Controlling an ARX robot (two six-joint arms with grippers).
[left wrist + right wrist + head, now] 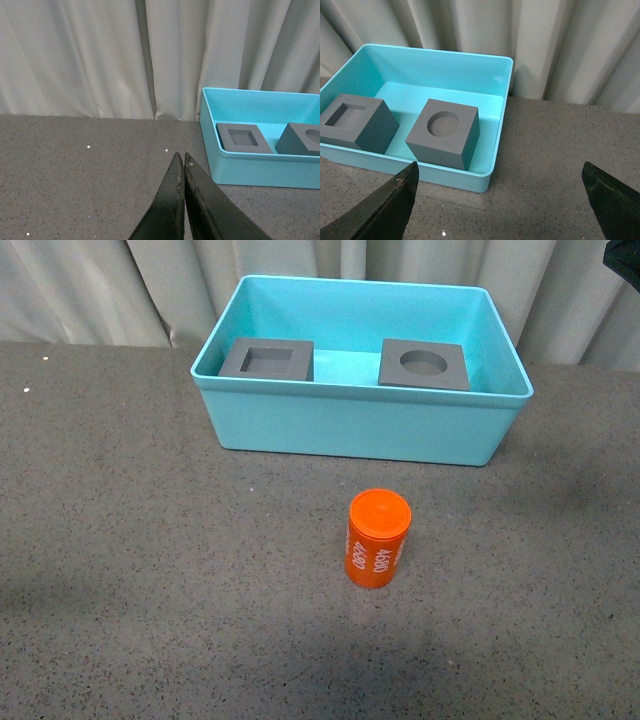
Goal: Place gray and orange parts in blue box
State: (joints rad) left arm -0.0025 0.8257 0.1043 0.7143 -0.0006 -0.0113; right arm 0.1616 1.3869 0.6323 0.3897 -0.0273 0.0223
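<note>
1. The left gripper (181, 157) shows only in its own wrist view. Its two dark fingers are pressed together tip to tip with nothing between them. It is poised over the speckled gray table (75, 170), left of the bin and apart from it.
2. A pale pleated curtain (90, 290) hangs behind the table along its far edge.
3. The turquoise bin (350, 430) stands at the far middle of the table. Its long side faces the robot and its back is near the curtain.
4. Inside the bin, at its left end, sits the gray cube with a square recess (267, 360). The recess faces up and the cube is close to the front wall.
5. The orange cylinder (378, 538) stands upright on the table outside the bin — in front of the front wall, clear of it, and roughly in line with the bin's middle. White digits run down its side; they seem to read 4680, though the print is small.
6. At the bin's right end sits the gray cube with a round recess (425, 364), also recess up. It is well apart from the other cube, with bare bin floor between them. The right wrist view shows it turned slightly against the bin walls.
7. The right gripper (499, 164) has its fingers spread wide and holds nothing. Between them appear the bin's near right corner and bare table.
</note>
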